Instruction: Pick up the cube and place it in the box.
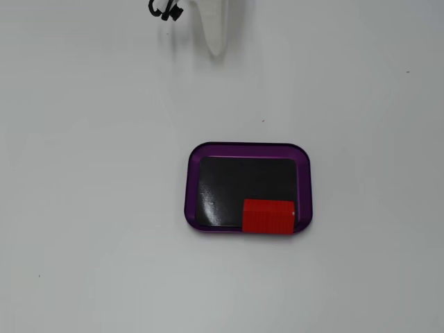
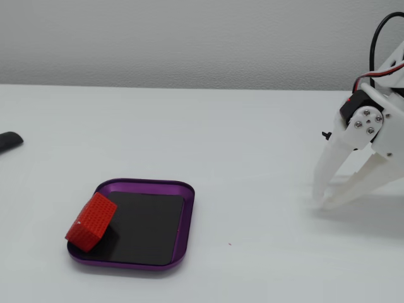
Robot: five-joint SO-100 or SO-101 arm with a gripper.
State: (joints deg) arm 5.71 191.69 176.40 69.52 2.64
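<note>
Red cube [image 1: 268, 216] is inside the box [image 1: 248, 148], at the corner that sits lower right in the top-down fixed view. It is not lying flat: in the side-on fixed view the cube [image 2: 91, 221] is tilted, one end propped up on the purple rim [image 2: 144, 184] at the near-left corner, the other end down on the black bottom. Part of it appears to overhang the rim.

Gripper [image 2: 320, 200] is well apart from the box, off to the right in the side-on fixed view, tips close to or touching the desk [image 2: 240, 139]. The fingers [image 2: 331, 165] stand spread in a narrow V, nothing between them. In the top-down fixed view only one white finger [image 1: 216, 28] shows at the top edge, far from the box.

Judgement: placement looks essentially done, arm clear.

Risks from here:
- Cube rests on an edge, so it looks unstable. A knock to the desk or box could tip it either way, onto the bottom or out over the rim.
- If the arm goes back to tidy it, a finger catching the rim could shove the light box and spill the cube.
- Glossy bottom may let the lower end slide.
</note>
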